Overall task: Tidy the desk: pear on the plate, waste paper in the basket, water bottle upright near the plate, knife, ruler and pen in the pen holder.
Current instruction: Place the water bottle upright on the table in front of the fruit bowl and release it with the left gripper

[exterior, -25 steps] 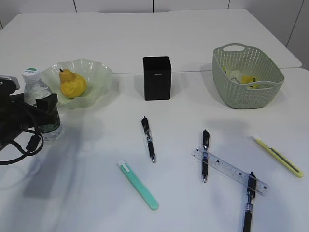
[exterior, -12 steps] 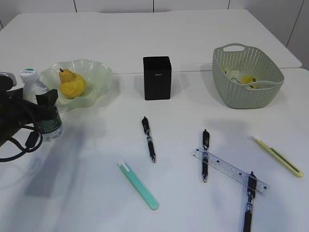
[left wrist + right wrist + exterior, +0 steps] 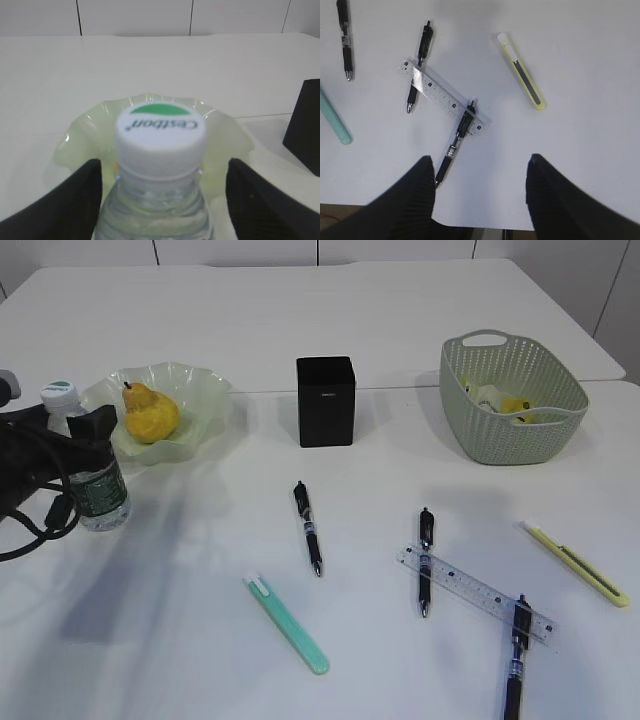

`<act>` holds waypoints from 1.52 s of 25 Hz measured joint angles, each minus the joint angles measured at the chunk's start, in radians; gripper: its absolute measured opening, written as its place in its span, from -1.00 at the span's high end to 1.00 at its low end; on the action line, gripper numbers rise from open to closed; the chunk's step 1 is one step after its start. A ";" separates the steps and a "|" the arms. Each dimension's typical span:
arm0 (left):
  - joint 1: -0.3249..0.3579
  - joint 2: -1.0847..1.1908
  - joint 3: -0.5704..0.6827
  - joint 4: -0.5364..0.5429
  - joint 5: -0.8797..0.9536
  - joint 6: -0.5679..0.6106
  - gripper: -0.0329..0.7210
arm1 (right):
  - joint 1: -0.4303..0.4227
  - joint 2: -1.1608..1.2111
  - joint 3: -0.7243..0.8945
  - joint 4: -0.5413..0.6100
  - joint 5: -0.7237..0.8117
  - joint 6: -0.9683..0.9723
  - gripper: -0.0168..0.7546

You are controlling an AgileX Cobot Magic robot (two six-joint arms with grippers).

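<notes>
Left hand (image 3: 162,200) wider, pear (image 3: 150,412) bottle-hidden.

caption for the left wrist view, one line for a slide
Open left gripper flanking the upright water bottle, plate behind.

Left pincer (image 3: 162,200) and right pincer (image 3: 480,190), the first with fingers spread wide, the second part open, both gripping nothing.

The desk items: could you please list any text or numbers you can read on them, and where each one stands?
"Cestbon": on the water bottle's white cap, seen upside down in the left wrist view.
Pen holder: pale lettering on its front, too small to read.
Ruler: printed marks, too small to read.
</notes>
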 joint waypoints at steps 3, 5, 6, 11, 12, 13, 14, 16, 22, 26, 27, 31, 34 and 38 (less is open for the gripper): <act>0.000 -0.027 0.000 0.000 0.024 0.002 -0.53 | 0.000 0.000 0.000 0.002 0.000 0.000 -0.23; 0.000 -0.039 0.000 0.001 0.042 0.004 -0.53 | 0.000 0.000 0.000 0.002 0.000 0.000 -0.23; 0.000 -0.044 0.000 0.002 0.045 0.010 -0.53 | 0.000 0.000 0.000 0.002 0.000 0.000 -0.23; 0.000 -0.084 0.000 0.002 0.062 0.074 -0.53 | 0.000 0.000 0.000 0.006 0.000 0.000 -0.23; 0.000 -0.101 0.000 0.002 0.077 0.082 -0.53 | 0.000 0.000 0.000 0.006 0.000 0.000 -0.23; 0.000 -0.120 0.000 0.002 0.088 0.090 -0.53 | 0.000 0.000 0.000 0.006 0.000 0.000 -0.23; 0.000 -0.136 0.000 0.002 0.100 0.103 -0.53 | 0.000 0.000 0.000 0.006 0.000 0.000 -0.23; 0.000 -0.172 0.000 0.002 0.126 0.116 -0.53 | 0.000 0.000 0.000 0.006 0.000 0.000 -0.23; 0.000 -0.265 0.000 0.002 0.263 0.136 -0.53 | 0.000 0.000 0.000 0.006 -0.002 0.000 -0.23; 0.000 -0.352 0.000 0.002 0.290 0.141 -0.53 | 0.000 0.000 0.000 0.006 -0.002 0.000 -0.23; 0.000 -0.377 0.000 0.002 0.302 0.141 -0.53 | 0.000 0.000 0.000 0.006 -0.002 0.000 -0.23; 0.000 -0.458 0.002 0.001 0.371 0.141 -0.52 | 0.000 0.000 0.000 0.006 -0.002 0.000 -0.23; 0.000 -0.505 0.004 0.001 0.425 0.141 -0.52 | 0.000 0.000 0.000 0.006 -0.002 0.000 -0.23; 0.000 -0.546 0.005 0.001 0.458 0.141 -0.52 | 0.000 0.000 0.000 0.006 -0.002 -0.002 -0.23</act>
